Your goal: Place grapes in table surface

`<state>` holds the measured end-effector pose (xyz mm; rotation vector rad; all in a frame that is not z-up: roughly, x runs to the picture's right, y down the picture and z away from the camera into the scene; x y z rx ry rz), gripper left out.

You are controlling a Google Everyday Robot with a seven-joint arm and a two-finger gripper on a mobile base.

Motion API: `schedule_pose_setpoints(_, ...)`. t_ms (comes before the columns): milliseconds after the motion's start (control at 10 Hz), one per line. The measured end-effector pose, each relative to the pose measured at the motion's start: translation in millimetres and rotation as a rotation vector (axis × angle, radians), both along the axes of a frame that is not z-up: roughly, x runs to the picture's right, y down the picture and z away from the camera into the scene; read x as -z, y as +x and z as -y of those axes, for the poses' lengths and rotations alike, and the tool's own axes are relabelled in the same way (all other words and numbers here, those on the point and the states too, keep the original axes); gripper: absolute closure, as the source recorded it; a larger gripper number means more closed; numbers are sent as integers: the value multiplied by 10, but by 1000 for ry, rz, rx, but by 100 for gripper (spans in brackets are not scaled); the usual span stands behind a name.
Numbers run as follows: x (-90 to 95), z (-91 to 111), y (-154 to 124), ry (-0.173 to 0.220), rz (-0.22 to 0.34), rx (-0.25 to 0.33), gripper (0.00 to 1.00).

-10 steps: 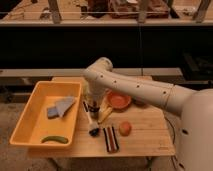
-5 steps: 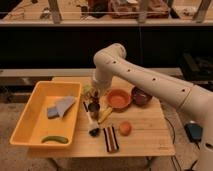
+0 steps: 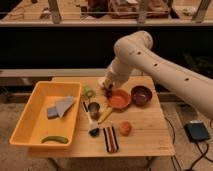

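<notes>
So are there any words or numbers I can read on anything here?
No words or numbers can be read anywhere.
The dark striped flat packet on the light tan wooden tabletop may carry print, but it is too blurred to read.
The jaws of the white robot arm hang high in front of the orange round bowl's left rim; no label shows there.

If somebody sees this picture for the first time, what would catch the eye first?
The large white robot arm reaches in from the right, its gripper held high in front of the left rim of the shallow orange bowl on the light tan wooden tabletop. The bright yellow plastic bin fills the table's left side.
</notes>
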<state>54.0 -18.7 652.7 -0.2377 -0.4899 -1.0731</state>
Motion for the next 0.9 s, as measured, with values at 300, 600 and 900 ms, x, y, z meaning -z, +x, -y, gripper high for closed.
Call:
schedule_pose_setpoints(300,87,-292,614,-57,-66,-171,100)
schedule_pose_setpoints(600,279,-762,1234,-100,-148,-346,100)
schedule_pose_setpoints(900,212,-1260,1413,-169,-193,-436,100)
